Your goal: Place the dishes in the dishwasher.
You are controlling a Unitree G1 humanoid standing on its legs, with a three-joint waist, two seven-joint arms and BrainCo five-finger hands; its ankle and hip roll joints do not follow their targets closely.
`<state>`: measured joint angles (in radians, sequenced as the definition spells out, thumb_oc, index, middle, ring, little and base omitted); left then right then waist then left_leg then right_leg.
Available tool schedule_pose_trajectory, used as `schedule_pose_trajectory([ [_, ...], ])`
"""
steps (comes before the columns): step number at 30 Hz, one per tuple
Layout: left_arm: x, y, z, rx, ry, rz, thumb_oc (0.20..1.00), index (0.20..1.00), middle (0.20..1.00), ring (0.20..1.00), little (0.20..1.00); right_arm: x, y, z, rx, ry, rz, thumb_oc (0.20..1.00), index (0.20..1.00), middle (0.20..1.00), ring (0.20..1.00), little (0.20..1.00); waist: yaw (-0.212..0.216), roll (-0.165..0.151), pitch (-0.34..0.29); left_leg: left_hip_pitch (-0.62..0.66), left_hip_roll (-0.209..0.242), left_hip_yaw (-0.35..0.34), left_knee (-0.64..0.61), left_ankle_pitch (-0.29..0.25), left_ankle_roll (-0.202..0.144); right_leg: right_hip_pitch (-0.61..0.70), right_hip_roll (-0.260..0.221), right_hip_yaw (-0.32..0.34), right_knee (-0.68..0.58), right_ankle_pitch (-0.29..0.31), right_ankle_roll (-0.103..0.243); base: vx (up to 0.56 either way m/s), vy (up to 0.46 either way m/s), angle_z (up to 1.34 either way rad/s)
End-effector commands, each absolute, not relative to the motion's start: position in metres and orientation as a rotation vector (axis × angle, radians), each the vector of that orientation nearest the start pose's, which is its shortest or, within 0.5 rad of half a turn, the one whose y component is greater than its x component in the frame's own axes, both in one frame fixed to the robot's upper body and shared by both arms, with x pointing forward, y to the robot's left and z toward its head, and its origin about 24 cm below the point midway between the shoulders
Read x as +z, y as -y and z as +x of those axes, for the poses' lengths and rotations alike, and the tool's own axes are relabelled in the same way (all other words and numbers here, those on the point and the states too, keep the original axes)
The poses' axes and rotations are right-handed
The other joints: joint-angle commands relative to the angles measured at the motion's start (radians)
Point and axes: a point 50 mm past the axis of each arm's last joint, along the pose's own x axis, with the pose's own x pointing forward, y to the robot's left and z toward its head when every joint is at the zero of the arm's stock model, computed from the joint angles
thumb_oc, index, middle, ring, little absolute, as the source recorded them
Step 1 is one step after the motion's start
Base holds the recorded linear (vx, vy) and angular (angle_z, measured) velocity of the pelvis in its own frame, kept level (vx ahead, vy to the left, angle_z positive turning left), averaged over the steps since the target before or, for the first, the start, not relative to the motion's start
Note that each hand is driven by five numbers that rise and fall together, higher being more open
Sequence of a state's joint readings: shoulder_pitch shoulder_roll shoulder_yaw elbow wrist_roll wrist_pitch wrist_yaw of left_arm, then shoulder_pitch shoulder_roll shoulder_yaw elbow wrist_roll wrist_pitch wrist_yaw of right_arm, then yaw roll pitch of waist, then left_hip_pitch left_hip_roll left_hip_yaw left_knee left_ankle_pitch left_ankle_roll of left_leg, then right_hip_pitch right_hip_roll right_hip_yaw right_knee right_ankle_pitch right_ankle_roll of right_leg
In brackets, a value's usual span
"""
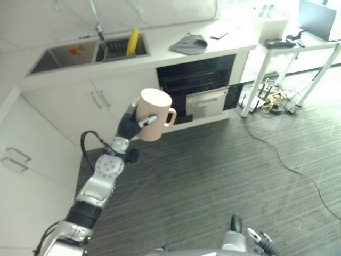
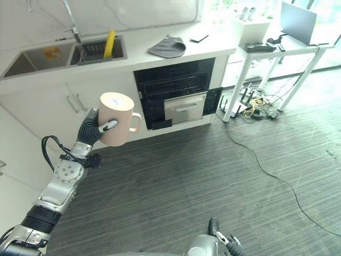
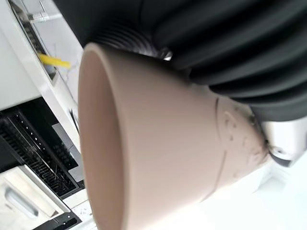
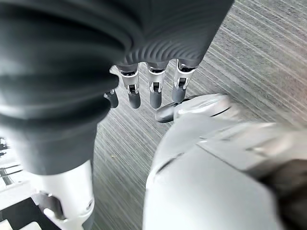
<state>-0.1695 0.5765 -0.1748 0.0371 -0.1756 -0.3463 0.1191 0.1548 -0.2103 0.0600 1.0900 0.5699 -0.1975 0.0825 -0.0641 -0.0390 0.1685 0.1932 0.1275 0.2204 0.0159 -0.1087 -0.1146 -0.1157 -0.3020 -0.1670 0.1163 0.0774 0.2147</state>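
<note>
The left hand has its fingers curled round one pink mug, held in the air before the open dishwasher. The right hand hangs low over the floor, fingers relaxed and holding nothing.

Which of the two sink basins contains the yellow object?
The basin nearer the dishwasher, under the faucet. The yellow object leans in it; the other basin, farther away, holds something orange.

Left robot hand raised, fingers curled; right robot hand hangs relaxed.
</note>
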Motion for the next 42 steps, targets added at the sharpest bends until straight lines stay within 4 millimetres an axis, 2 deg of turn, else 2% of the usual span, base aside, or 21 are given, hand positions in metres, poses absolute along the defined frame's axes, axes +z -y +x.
schedule_pose_trajectory([
  [1,0.164,-0.191,0.28,-0.077,0.634,0.295,0.2,0.2,0.2,0.2,0.2,-0.15,0.242,0.086,-0.385,-0.929,0.246,1.0,1.0,1.0,1.0,1.0,-0.016,0.028,-0.021,-0.09,-0.023,-0.052,0.139,-0.085,0.091,0.027,0.091,0.01,0.041,-0.09,-0.001,0.27,-0.5,0.22],
  [3,0.162,-0.191,0.278,-0.057,0.621,0.272,0.2,0.2,0.2,0.2,0.2,-0.15,0.245,0.087,-0.356,-0.948,0.195,1.0,1.0,1.0,1.0,1.0,-0.017,0.02,-0.031,-0.114,-0.015,-0.058,0.24,-0.107,0.089,0.05,0.13,0.012,0.053,-0.134,-0.045,0.27,-0.402,-0.09],
  [5,0.162,-0.191,0.277,-0.058,0.619,0.257,0.2,0.2,0.2,0.2,0.2,-0.148,0.254,0.084,-0.36,-0.956,0.164,1.0,1.0,1.0,1.0,1.0,-0.01,0.007,-0.027,-0.227,0.019,-0.014,0.494,-0.029,0.073,0.112,0.17,-0.017,0.032,-0.165,-0.11,0.23,-0.421,-0.23],
  [7,0.163,-0.189,0.278,-0.063,0.622,0.25,0.2,0.2,0.2,0.2,0.2,-0.148,0.26,0.078,-0.363,-0.957,0.158,1.0,1.0,1.0,1.0,1.0,-0.01,0.013,-0.021,-0.299,0.058,0.009,0.579,0.023,0.064,0.147,0.195,-0.055,0.013,-0.176,-0.143,0.18,-0.258,0.22],
  [8,0.163,-0.188,0.279,-0.06,0.622,0.246,0.2,0.2,0.2,0.2,0.2,-0.147,0.261,0.077,-0.361,-0.957,0.152,1.0,1.0,1.0,1.0,1.0,-0.007,0.016,-0.018,-0.315,0.042,0.009,0.574,0.02,0.069,0.155,0.201,-0.065,0.007,-0.179,-0.147,0.22,-0.145,0.44],
  [10,0.163,-0.192,0.28,-0.048,0.617,0.239,0.2,0.2,0.2,0.2,0.2,-0.147,0.263,0.075,-0.353,-0.956,0.149,1.0,1.0,1.0,1.0,1.0,0.003,0.027,-0.008,-0.33,-0.013,0.019,0.491,0.036,0.071,0.182,0.232,-0.056,-0.016,-0.187,-0.149,0.25,-0.052,0.37],
  [11,0.161,-0.193,0.28,-0.045,0.614,0.24,0.2,0.2,0.2,0.2,0.2,-0.148,0.264,0.074,-0.352,-0.96,0.157,1.0,1.0,1.0,1.0,1.0,0.003,0.029,-0.005,-0.319,-0.011,0.031,0.449,0.049,0.069,0.19,0.243,-0.056,-0.024,-0.191,-0.151,0.44,0.052,0.08],
  [12,0.159,-0.19,0.278,-0.052,0.615,0.235,0.2,0.2,0.2,0.2,0.2,-0.148,0.262,0.075,-0.364,-0.965,0.172,1.0,1.0,1.0,1.0,1.0,0.012,0.042,-0.001,-0.3,-0.006,0.012,0.259,0.095,0.063,0.203,0.266,-0.052,-0.036,-0.196,-0.148,0.44,0.126,-0.06],
  [13,0.157,-0.191,0.277,-0.049,0.613,0.231,0.2,0.2,0.2,0.2,0.2,-0.149,0.26,0.075,-0.357,-0.971,0.172,1.0,1.0,1.0,1.0,1.0,0.02,0.05,0.0,-0.302,0.001,-0.008,0.192,0.119,0.052,0.209,0.274,-0.045,-0.038,-0.202,-0.145,0.49,0.179,-0.16],
  [16,0.151,-0.197,0.27,-0.025,0.613,0.218,0.2,0.2,0.2,0.2,0.2,-0.149,0.257,0.076,-0.314,-0.979,0.156,1.0,1.0,1.0,1.0,1.0,0.044,0.067,0.008,-0.306,0.06,-0.05,0.047,0.222,0.01,0.232,0.274,-0.039,-0.029,-0.225,-0.137,0.36,0.18,-0.17],
  [18,0.147,-0.202,0.266,-0.02,0.614,0.213,0.2,0.2,0.2,0.2,0.2,-0.148,0.254,0.078,-0.267,-0.97,0.118,1.0,1.0,1.0,1.0,1.0,0.049,0.071,0.014,-0.313,0.124,-0.014,0.016,0.263,-0.007,0.238,0.255,-0.069,0.002,-0.246,-0.129,0.41,0.232,-0.23],
  [21,0.148,-0.198,0.266,-0.049,0.634,0.229,0.2,0.2,0.2,0.2,0.2,-0.146,0.257,0.081,-0.336,-0.95,0.148,1.0,1.0,1.0,1.0,1.0,0.046,0.073,0.014,-0.296,0.145,0.059,0.028,0.23,0.003,0.228,0.227,-0.126,0.093,-0.29,-0.123,0.47,0.369,0.19],
  [22,0.149,-0.196,0.268,-0.061,0.632,0.23,0.2,0.2,0.2,0.2,0.2,-0.146,0.262,0.079,-0.391,-0.944,0.186,1.0,1.0,1.0,1.0,1.0,0.058,0.069,0.015,-0.312,0.121,0.04,0.062,0.201,0.014,0.23,0.207,-0.126,0.151,-0.325,-0.121,0.54,0.461,0.4],
  [26,0.151,-0.19,0.271,-0.103,0.638,0.244,0.2,0.2,0.2,0.2,0.2,-0.148,0.258,0.073,-0.382,-0.951,0.193,1.0,1.0,1.0,1.0,1.0,0.064,0.055,0.006,-0.319,0.046,0.029,0.094,0.149,0.056,0.24,0.182,-0.111,0.255,-0.352,-0.091,0.4,0.314,0.51],
  [28,0.152,-0.188,0.272,-0.123,0.636,0.248,0.2,0.2,0.2,0.2,0.2,-0.149,0.255,0.072,-0.386,-0.953,0.196,1.0,1.0,1.0,1.0,1.0,0.068,0.053,-0.003,-0.324,0.02,0.028,0.092,0.14,0.072,0.233,0.181,-0.1,0.292,-0.329,-0.071,0.29,0.233,0.71],
  [30,0.156,-0.18,0.277,-0.163,0.638,0.26,0.2,0.2,0.2,0.2,0.2,-0.152,0.245,0.069,-0.419,-0.955,0.246,1.0,1.0,1.0,1.0,1.0,0.071,0.034,-0.017,-0.325,-0.052,0.04,0.079,0.103,0.124,0.218,0.161,-0.1,0.445,-0.222,-0.007,0.35,0.323,0.52],
  [31,0.156,-0.176,0.28,-0.185,0.631,0.281,0.2,0.2,0.2,0.2,0.2,-0.152,0.24,0.072,-0.351,-0.95,0.206,1.0,1.0,1.0,1.0,1.0,0.072,0.041,-0.022,-0.3,-0.076,0.061,0.051,0.09,0.148,0.158,0.13,-0.101,0.579,-0.114,0.018,0.25,0.272,0.69],
  [32,0.156,-0.175,0.28,-0.188,0.631,0.282,0.2,0.2,0.2,0.2,0.2,-0.151,0.238,0.074,-0.341,-0.944,0.198,1.0,1.0,1.0,1.0,1.0,0.07,0.035,-0.018,-0.291,-0.091,0.065,0.044,0.084,0.155,0.139,0.121,-0.1,0.593,-0.116,0.024,0.24,0.238,0.55],
  [34,0.161,-0.171,0.285,-0.186,0.642,0.29,0.2,0.2,0.2,0.2,0.2,-0.149,0.233,0.084,-0.301,-0.921,0.176,1.0,1.0,1.0,1.0,1.0,0.045,0.038,0.004,-0.253,-0.114,0.058,0.028,0.07,0.157,0.066,0.158,-0.114,0.513,-0.143,0.012,0.17,0.046,0.02],
  [36,0.168,-0.169,0.291,-0.167,0.656,0.309,0.2,0.2,0.2,0.2,0.2,-0.147,0.238,0.088,-0.322,-0.91,0.205,1.0,1.0,1.0,1.0,1.0,0.026,0.048,0.025,-0.205,-0.106,0.034,0.018,0.052,0.142,-0.002,0.133,-0.135,0.36,-0.14,-0.024,0.16,-0.104,0.18],
  [42,0.164,-0.171,0.286,-0.168,0.644,0.328,0.2,0.2,0.2,0.2,0.2,-0.15,0.241,0.08,-0.337,-0.924,0.226,1.0,1.0,1.0,1.0,1.0,-0.005,0.025,0.045,-0.119,-0.125,-0.012,0.017,-0.037,0.153,-0.035,0.064,-0.034,0.133,-0.019,0.012,0.21,-0.191,0.43],
])
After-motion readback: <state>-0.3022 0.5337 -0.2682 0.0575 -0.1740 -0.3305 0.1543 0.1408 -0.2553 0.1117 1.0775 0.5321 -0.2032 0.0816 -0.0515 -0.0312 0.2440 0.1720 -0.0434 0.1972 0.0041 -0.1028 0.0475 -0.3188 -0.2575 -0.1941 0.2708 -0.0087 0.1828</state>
